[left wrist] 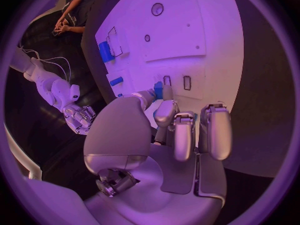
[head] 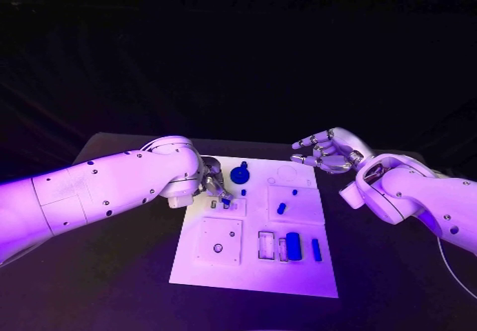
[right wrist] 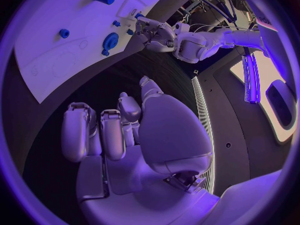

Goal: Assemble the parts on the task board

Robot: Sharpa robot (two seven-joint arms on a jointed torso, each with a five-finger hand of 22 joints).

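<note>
Left hand (head: 213, 181) low over white task board (head: 249, 272) left edge, pinching small blue part (left wrist: 159, 90). Right hand (head: 328, 153) raised off board's far right corner, fingers loosely curled, empty.

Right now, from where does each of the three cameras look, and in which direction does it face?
Head view: sits on the robot's head, faces down at the task board; both white arms come in, left hand over the board's far left part, right hand beyond its far right corner.
Left wrist view: sits behind the left hand, faces the board.
Right wrist view: sits behind the right hand, faces the board.
Shared: both wrist views show the board; each shows the other hand too.
</note>
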